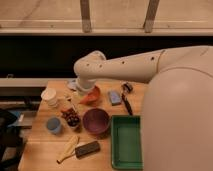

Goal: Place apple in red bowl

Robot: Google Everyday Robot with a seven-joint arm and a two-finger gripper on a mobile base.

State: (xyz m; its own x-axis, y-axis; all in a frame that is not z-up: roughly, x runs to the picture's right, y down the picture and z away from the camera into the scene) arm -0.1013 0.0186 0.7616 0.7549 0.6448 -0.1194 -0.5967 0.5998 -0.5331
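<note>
Hand: hidden below the arm's white elbow [90, 70], beside the red bowl [91, 96]; it is shut, but whether it holds anything I cannot tell.
Apple: not visible, possibly under the arm.
Advice: centre over the bowl, lower, then release.

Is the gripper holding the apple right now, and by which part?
Cannot be told: the gripper is hidden behind the arm's wrist beside the red bowl; no apple shows.
</note>
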